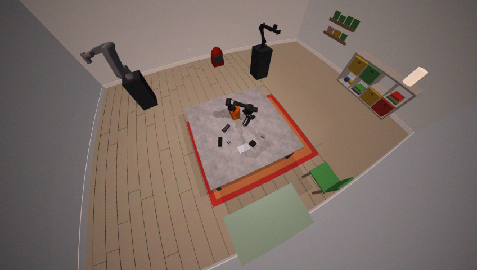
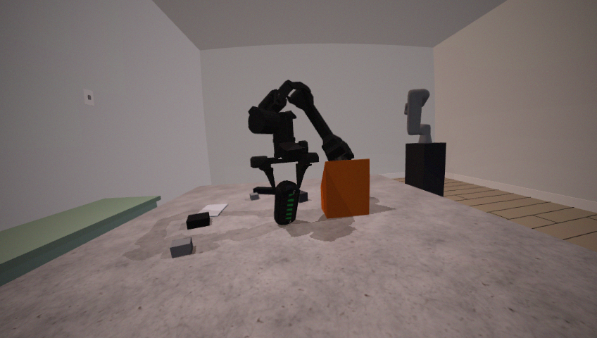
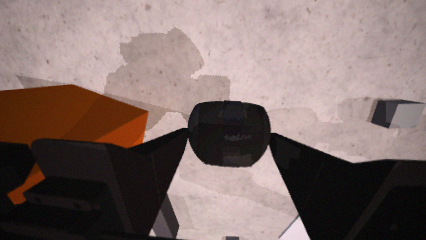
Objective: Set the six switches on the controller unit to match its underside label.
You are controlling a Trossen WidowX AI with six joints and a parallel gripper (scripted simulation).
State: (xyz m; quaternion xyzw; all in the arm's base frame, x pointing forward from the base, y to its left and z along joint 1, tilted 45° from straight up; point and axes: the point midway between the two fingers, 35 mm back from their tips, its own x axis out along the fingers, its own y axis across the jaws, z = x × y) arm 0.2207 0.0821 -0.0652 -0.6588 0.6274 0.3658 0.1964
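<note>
Black, the gripper (image 1: 248, 117) (image 2: 286, 184) (image 3: 228, 135) points down from the bent arm (image 1: 246, 105) (image 2: 320, 121), its fingers clamped on the unit (image 1: 246, 121) (image 2: 286, 207) (image 3: 230, 142), held on end over the bench (image 1: 214, 163) (image 2: 293, 284) (image 3: 300, 45), six switches sideways. Around: one orange block (image 1: 234, 113) (image 2: 346, 188) (image 3: 75, 110), two dark bars (image 1: 219, 141) (image 2: 263, 190), one black box (image 1: 252, 143) (image 2: 198, 220), two grey blocks (image 1: 262, 136) (image 2: 181, 248) (image 3: 397, 114), one white sheet (image 1: 243, 148) (image 2: 215, 209) (image 3: 298, 230).
</note>
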